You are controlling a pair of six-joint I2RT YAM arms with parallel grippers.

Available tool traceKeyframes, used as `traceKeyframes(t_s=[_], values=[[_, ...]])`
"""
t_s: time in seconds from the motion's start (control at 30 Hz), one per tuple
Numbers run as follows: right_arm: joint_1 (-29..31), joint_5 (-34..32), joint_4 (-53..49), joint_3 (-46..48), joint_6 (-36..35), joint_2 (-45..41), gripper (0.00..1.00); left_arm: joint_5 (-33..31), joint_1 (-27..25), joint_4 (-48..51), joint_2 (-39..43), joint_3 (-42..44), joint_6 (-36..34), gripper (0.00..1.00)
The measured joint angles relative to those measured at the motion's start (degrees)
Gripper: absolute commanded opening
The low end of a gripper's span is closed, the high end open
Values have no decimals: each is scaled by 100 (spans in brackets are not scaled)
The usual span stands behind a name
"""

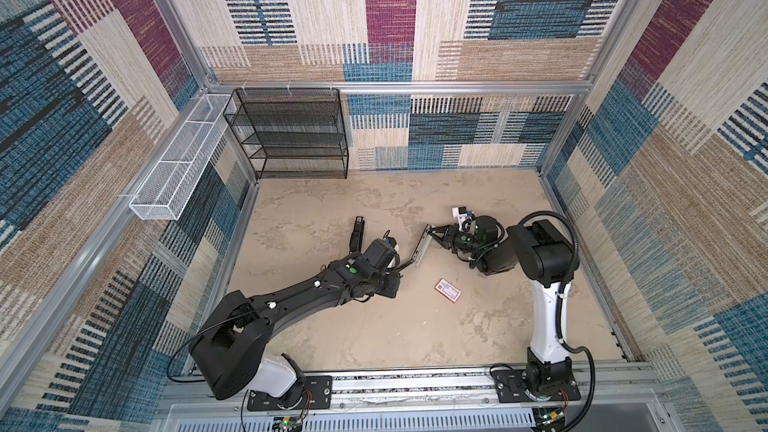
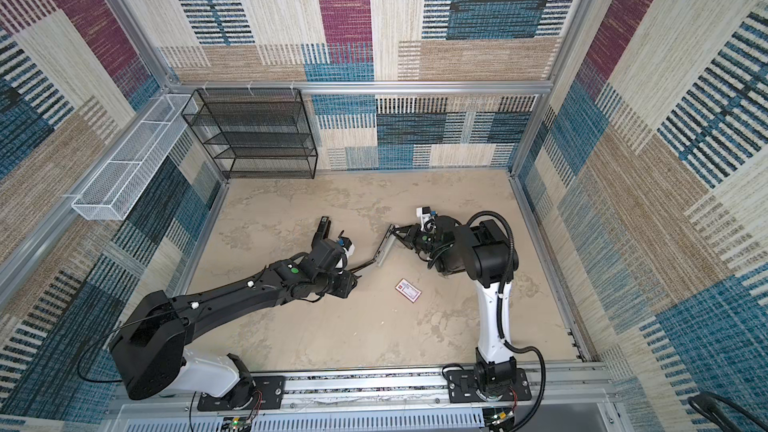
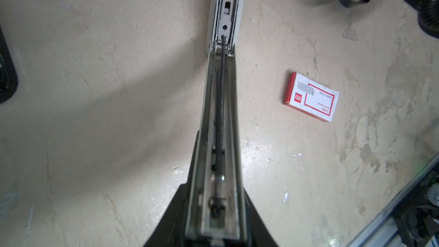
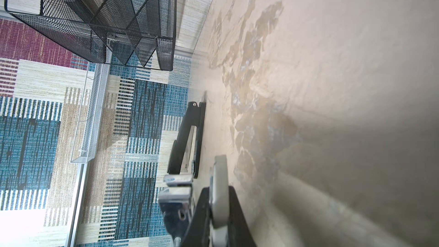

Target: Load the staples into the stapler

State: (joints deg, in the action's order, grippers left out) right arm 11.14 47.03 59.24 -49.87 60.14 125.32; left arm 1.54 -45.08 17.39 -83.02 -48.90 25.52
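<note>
Tabletop (image 1: 374,326): stapler (image 1: 422,247) diagonal, near-left to far-right

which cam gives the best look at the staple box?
Left wrist: the staple box is close and unobstructed, with its red-bordered label visible. Both top views show it only small. The right wrist view misses it.

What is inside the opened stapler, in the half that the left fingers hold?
A dark spring rod runs along the channel of the stapler, which looks otherwise empty. The very end, between the left fingers, is hidden.
</note>
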Motion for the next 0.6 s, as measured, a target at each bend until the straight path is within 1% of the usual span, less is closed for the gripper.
traceKeyframes(t_s=[0.2,0.4,0.5,0.6], values=[[0,81,157,0,0,52,0,-13,-48,-487,-22,555,33,0],[-2,142,267,0,24,98,0,-55,-90,-833,-76,839,59,0],[-2,151,308,-13,44,120,12,-81,-96,-927,-153,905,87,0],[-9,173,306,-44,90,144,21,-122,-101,-1019,-256,960,127,0]])
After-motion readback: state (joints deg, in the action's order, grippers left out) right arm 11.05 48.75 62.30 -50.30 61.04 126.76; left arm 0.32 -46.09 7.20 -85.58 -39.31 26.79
